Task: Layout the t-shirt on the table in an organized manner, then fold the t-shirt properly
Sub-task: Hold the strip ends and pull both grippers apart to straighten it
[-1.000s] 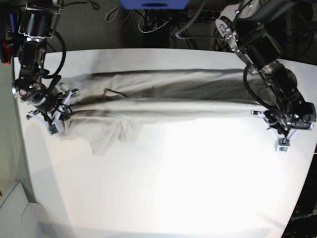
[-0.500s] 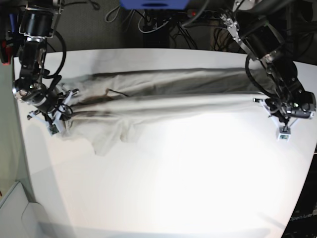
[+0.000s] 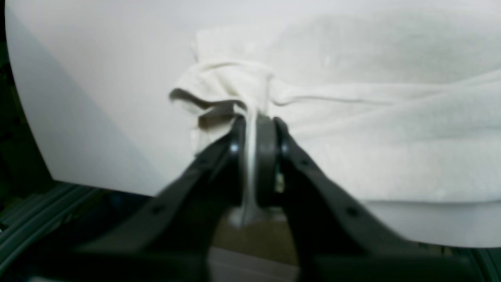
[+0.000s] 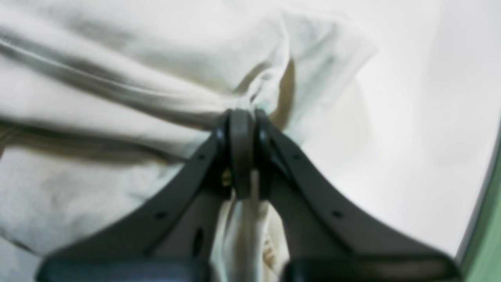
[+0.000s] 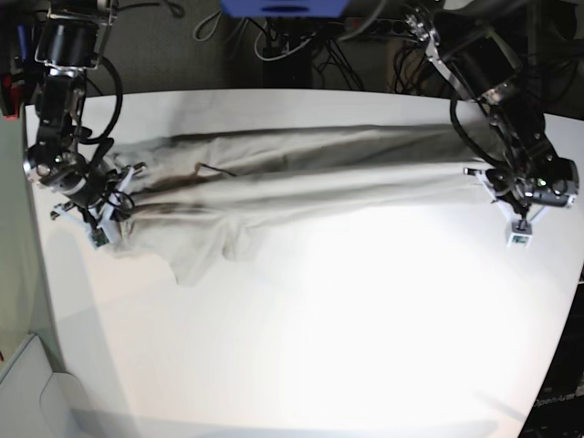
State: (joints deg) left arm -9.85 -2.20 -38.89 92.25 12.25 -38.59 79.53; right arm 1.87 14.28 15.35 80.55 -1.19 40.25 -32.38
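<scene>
Across the far half of the table [image 5: 301, 365] your t-shirt [image 5: 301, 173] lies stretched in a long band between both arms. Your right gripper [image 4: 242, 117] is clamped on one bunched end, while the left gripper [image 3: 256, 123] pinches only a thin strip. If that strip slips free, you could lose the tension and the cloth would sag into wrinkles.

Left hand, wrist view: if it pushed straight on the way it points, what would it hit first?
The left hand already pinches a bunched fold of the t-shirt; straight ahead lies more of that cloth on the table, though depth is unclear.
</scene>
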